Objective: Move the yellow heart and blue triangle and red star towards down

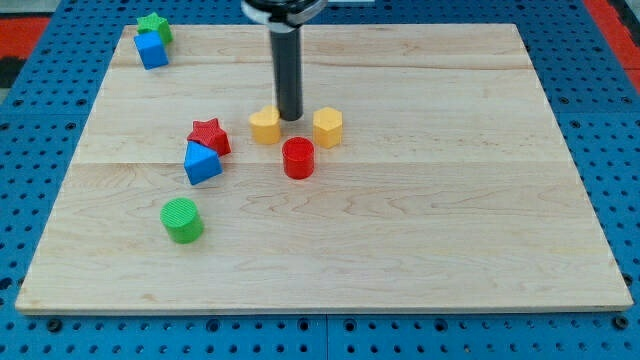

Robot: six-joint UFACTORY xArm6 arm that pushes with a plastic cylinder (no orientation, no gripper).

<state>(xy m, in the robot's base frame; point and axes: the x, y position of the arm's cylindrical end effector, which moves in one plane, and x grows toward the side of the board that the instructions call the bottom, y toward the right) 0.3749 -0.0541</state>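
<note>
My tip (290, 118) is a bare rod end holding nothing, just right of the yellow heart (265, 126) and left of the yellow hexagon (327, 127). Two yellows, two reds, two blues, two greens: red cylinder (298, 158) below; red star (209, 136) touching blue triangle (202, 162) leftward; green cylinder (182, 220) lower left; blue cube (152, 50) and green star (154, 26) at the board (450, 230)'s top-left corner.

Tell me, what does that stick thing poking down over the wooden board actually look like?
It is a plain, straight, dark cylinder, nearly black with a faint sheen, hanging from a black-and-white collar at the view's top. My tip is blunt. There is no hand, and no cables or markings show.
</note>
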